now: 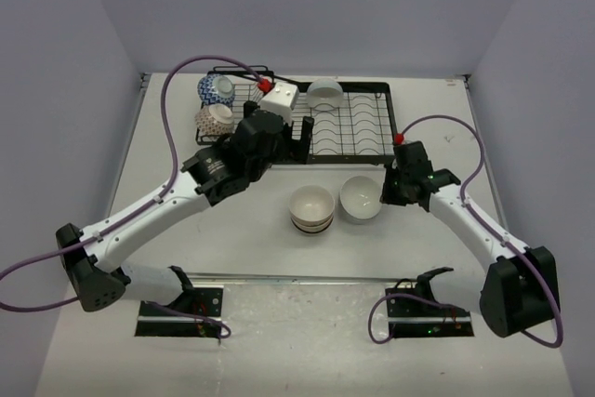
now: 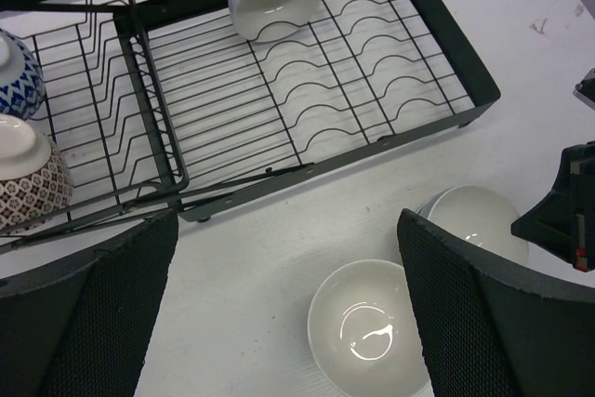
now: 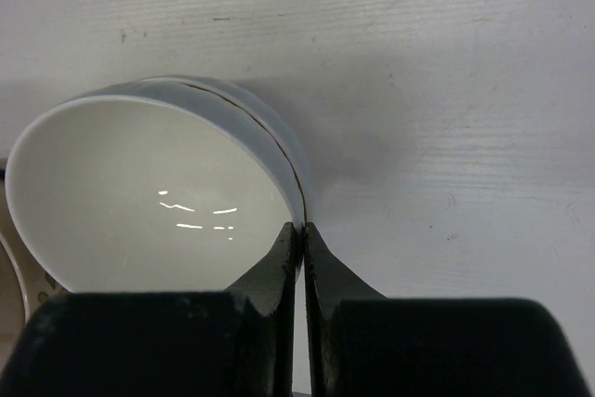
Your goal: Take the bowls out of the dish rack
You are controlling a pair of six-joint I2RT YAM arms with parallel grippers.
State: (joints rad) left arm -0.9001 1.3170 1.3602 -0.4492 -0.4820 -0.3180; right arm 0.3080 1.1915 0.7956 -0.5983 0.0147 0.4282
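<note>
The black wire dish rack (image 1: pixel 389 123) stands at the back of the table. One white bowl (image 1: pixel 324 93) leans in its slots. A blue-and-white bowl (image 1: pixel 216 90) and a brown patterned bowl (image 1: pixel 216 119) sit in its smaller left section. On the table in front are a cream stack with dark bands (image 1: pixel 311 208) and a stack of two white bowls (image 1: pixel 360 199). My left gripper (image 2: pixel 288 323) hangs open above the table, near the rack's front edge, holding nothing. My right gripper (image 3: pixel 301 228) is shut, its tips pressed together right at the white stack's (image 3: pixel 139 192) rim.
In the left wrist view the rack's frame (image 2: pixel 446 44) runs across the top, with the two table stacks (image 2: pixel 367 332) (image 2: pixel 479 220) below it and the right arm (image 2: pixel 567 211) at the right edge. Purple cables loop behind both arms.
</note>
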